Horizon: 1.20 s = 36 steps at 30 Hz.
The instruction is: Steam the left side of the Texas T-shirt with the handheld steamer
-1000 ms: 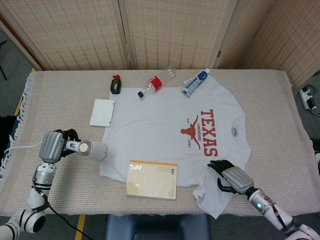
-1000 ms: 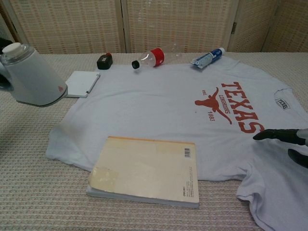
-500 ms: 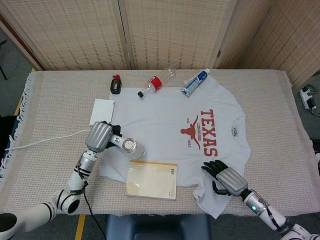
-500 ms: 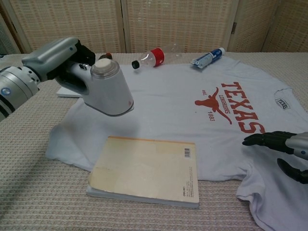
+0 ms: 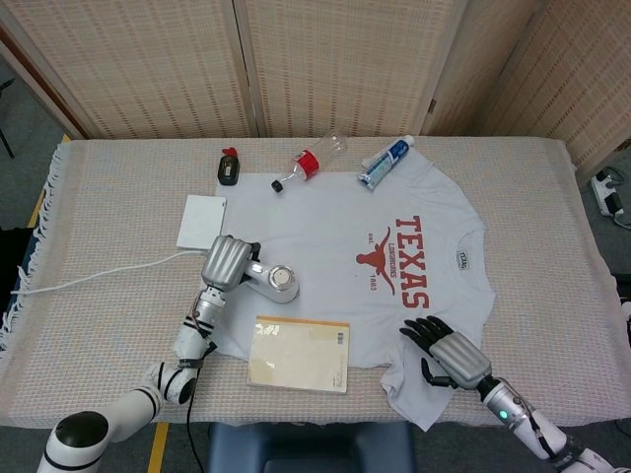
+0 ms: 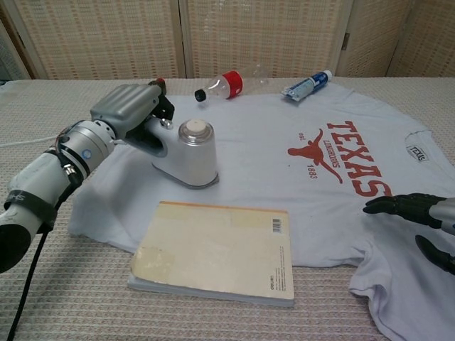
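1. steamer (image 6: 190, 153) set face-down on shirt (image 5: 335, 256), at 8 o'clock from the print.
2. gripped by left hand (image 6: 128, 110); steaming seemingly just begun, most of the left side left.
3. right hand (image 5: 449, 350) spread, holding nothing, resting on sleeve at 4 o'clock.

shirt middle: bare grey Texas T-shirt (image 5: 335, 246) cloth between white handheld steamer (image 5: 279, 284) and red print, passable
near edge: tan softcover notebook (image 5: 299, 354) on hem, just below steamer, blocks
far edge: clear red-label bottle (image 5: 309, 163), blue-white tube (image 5: 386, 161), black box (image 5: 230, 168)
left: white flat pad (image 5: 202, 221) beside shirt
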Each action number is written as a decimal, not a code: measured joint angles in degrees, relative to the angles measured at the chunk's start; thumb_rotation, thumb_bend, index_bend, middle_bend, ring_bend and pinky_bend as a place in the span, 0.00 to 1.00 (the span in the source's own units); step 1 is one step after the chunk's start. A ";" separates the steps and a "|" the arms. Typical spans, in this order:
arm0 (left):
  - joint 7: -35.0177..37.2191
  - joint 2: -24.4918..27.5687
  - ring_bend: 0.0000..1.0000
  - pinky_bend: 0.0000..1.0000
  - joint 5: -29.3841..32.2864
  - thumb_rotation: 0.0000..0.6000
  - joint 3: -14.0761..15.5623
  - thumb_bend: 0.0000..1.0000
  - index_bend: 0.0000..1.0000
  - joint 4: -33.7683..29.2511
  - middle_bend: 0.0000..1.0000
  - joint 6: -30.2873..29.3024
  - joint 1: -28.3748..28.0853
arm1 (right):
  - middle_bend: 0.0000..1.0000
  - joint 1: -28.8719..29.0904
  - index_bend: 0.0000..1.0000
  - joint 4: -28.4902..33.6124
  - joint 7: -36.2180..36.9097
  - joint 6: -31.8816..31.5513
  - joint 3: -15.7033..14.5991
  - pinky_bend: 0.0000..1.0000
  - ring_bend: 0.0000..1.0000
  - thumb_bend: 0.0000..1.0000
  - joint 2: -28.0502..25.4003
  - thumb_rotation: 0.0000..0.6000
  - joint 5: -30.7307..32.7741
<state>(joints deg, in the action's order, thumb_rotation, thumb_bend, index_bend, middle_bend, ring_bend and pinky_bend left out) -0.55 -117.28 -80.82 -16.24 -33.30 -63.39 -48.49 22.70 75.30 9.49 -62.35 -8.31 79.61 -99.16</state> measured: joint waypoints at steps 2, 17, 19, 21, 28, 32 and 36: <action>0.17 -1.25 0.88 0.73 0.62 1.00 0.12 0.39 0.95 2.86 1.00 0.80 -0.21 | 0.03 0.07 0.00 0.13 -0.02 0.03 -0.07 0.00 0.00 0.78 -0.06 0.24 0.20; 8.52 1.31 0.87 0.73 1.17 1.00 4.47 0.39 0.95 10.42 1.00 0.70 7.33 | 0.03 1.08 0.00 0.07 0.57 0.62 -0.56 0.00 0.00 0.78 0.24 0.27 0.77; 9.60 2.01 0.87 0.73 1.39 1.00 4.66 0.39 0.95 10.90 1.00 0.38 8.53 | 0.03 1.12 0.00 0.11 0.65 0.43 -0.59 0.00 0.00 0.78 0.27 0.29 0.70; 11.03 2.93 0.87 0.73 1.98 1.00 4.55 0.39 0.95 11.19 1.00 -0.03 9.90 | 0.03 1.10 0.00 0.09 0.85 0.10 -0.67 0.00 0.00 0.78 0.33 0.31 0.60; 13.87 7.81 0.87 0.73 2.98 1.00 3.71 0.39 0.95 7.47 1.00 -4.48 12.98 | 0.03 1.11 0.00 -0.74 2.62 -0.70 -1.28 0.00 0.00 0.79 0.58 0.32 0.05; 13.86 10.80 0.87 0.73 2.87 1.00 3.25 0.39 0.95 0.85 1.00 -7.39 13.84 | 0.03 1.04 0.00 -0.71 2.94 -1.82 -1.49 0.00 0.00 0.79 -0.06 0.32 -0.34; 11.61 13.08 0.87 0.73 2.41 1.00 2.93 0.39 0.95 -8.07 1.00 -8.85 13.65 | 0.03 0.77 0.00 -0.11 2.88 -2.62 -1.64 0.00 0.00 0.79 -0.86 0.32 -0.37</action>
<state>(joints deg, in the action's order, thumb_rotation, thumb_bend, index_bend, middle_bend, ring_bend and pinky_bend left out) 11.06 -104.20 -78.42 -13.31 -41.37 -72.24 -34.84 23.46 75.18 12.36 -64.97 -9.94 78.75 -99.53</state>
